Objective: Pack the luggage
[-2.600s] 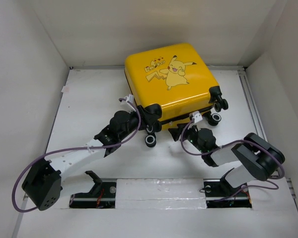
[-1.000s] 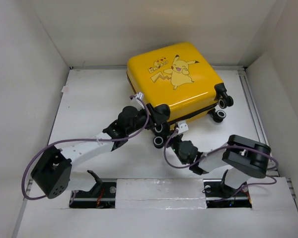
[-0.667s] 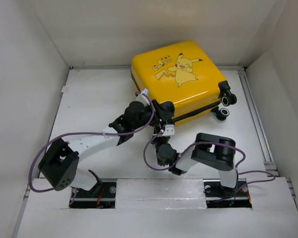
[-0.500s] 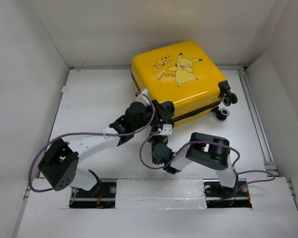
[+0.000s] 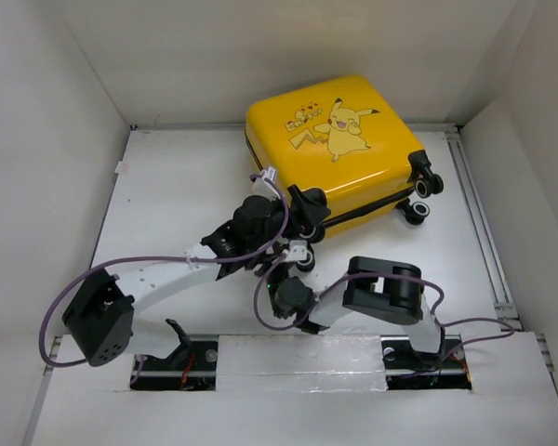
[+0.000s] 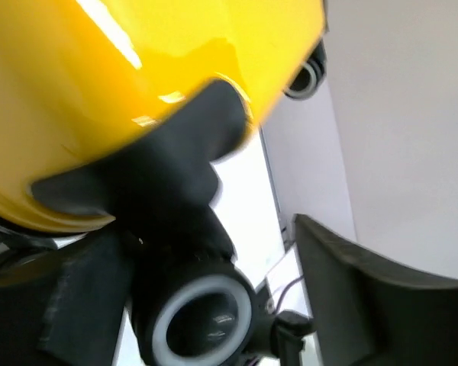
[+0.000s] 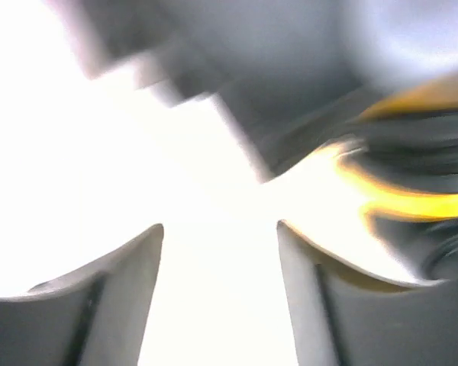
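From where I stand, the small yellow hard-shell suitcase with the cartoon on its lid (image 5: 353, 172) lies flat on the white desk (image 5: 177, 186), towards the far right corner and turned at a slant. Its lid faces up and is shut, with only the dark seam showing along its side. One pair of black wheels (image 5: 418, 195) points at the desk's right edge. The left claw (image 5: 307, 216) sits at the case's near left corner. In its own view, its jaws stand apart on either side of the black corner trim and a grey-rimmed wheel (image 6: 202, 320), with bare desk showing beside the wheel, so it seems to hold nothing. I'd guess that corner was chosen because the trim gives something firm to push or steady against. The right claw (image 5: 300, 258) is tucked in just below it, near the same corner, with the arm folded tightly back. Its view is badly blurred, yet the two fingers show a wide bright gap with nothing between them. With the lid down, the packing looks close to done.
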### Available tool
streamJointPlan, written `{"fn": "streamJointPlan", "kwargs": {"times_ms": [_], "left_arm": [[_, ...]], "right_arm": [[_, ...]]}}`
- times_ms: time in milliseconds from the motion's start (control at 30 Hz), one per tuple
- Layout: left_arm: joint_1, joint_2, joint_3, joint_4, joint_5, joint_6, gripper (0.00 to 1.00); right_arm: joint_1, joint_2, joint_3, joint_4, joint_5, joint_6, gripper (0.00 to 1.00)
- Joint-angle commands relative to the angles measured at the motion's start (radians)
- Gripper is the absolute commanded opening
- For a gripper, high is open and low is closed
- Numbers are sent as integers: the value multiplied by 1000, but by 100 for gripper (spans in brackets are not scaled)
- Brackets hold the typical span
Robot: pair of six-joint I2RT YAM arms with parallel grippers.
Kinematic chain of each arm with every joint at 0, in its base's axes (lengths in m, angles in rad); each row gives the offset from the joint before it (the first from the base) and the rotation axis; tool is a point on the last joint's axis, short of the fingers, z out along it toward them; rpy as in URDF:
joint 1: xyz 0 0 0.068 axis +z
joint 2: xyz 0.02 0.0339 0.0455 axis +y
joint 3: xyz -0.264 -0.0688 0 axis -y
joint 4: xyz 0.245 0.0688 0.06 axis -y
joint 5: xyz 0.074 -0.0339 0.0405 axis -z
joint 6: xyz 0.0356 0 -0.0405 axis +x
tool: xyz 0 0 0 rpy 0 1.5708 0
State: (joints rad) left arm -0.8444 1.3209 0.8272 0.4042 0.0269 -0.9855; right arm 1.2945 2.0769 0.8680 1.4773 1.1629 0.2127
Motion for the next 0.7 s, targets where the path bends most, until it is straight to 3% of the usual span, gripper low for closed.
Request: {"fn": "streamJointPlan", "kwargs": {"times_ms": [0,33,200,300,367,400,433,467,500,533,567,600,667], "left_arm": [[-111,-139,89,161,70,79,78],[-93,-164,89,116,55,99,87],[8,-303,182,-129,-141,274,97],[18,-405,132,-150,-350,327,96],[18,-508,12,-122,-450,337,86],[18,-532,-26,-122,-467,337,82],[18,-567,-95,-122,-484,323,77],[18,-578,-130,-139,-484,311,63],[18,-578,-173,-121,-466,301,55],[18,-588,-216,-101,-437,301,48],[18,-575,-293,-82,-382,301,42],[18,-563,-324,-44,-351,312,34],[18,-504,-368,-34,-305,335,32]], "right_arm": [[104,-83,-43,42,-457,-119,72],[115,-96,-85,23,-457,-104,82],[124,-249,-198,-150,-499,-7,91],[135,-387,-257,-242,-540,14,91],[135,-487,-267,-427,-554,27,90],[135,-538,-267,-513,-554,40,85],[135,-643,-256,-704,-542,63,79],[135,-694,-245,-804,-484,82,68],[135,-745,-236,-886,-456,99,31],[135,-849,-236,-1014,-441,112,15],[112,-901,-236,-1081,-440,126,6],[74,-954,-236,-1135,-450,135,2],[20,-1084,-236,-1233,-486,136,11]]}}
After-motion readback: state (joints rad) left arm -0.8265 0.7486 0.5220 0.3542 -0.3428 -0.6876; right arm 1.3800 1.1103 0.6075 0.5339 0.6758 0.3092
